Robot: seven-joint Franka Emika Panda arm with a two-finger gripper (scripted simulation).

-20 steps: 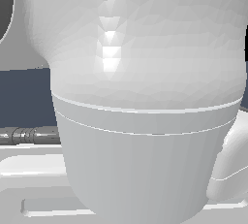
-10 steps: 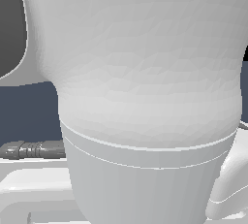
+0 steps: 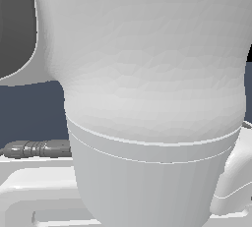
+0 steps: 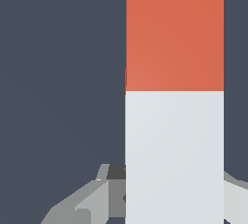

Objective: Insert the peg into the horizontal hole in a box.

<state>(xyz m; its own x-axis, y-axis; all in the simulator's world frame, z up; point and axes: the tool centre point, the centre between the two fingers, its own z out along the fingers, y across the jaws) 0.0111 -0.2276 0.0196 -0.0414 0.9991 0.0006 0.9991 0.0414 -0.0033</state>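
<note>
Only the wrist view shows the peg [image 4: 174, 97], seemingly gripped.

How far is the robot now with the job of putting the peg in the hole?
Done: nothing can be confirmed. In hand: the wrist view shows the peg close up, with the gripper around its white half; whether the jaws have closed is unclear. Left: insertion. Neither box nor hole is visible, and the arm fills the exterior view.

In the exterior view the white arm link [image 3: 147, 98] has shifted, its seam ring sitting lower than before.
</note>
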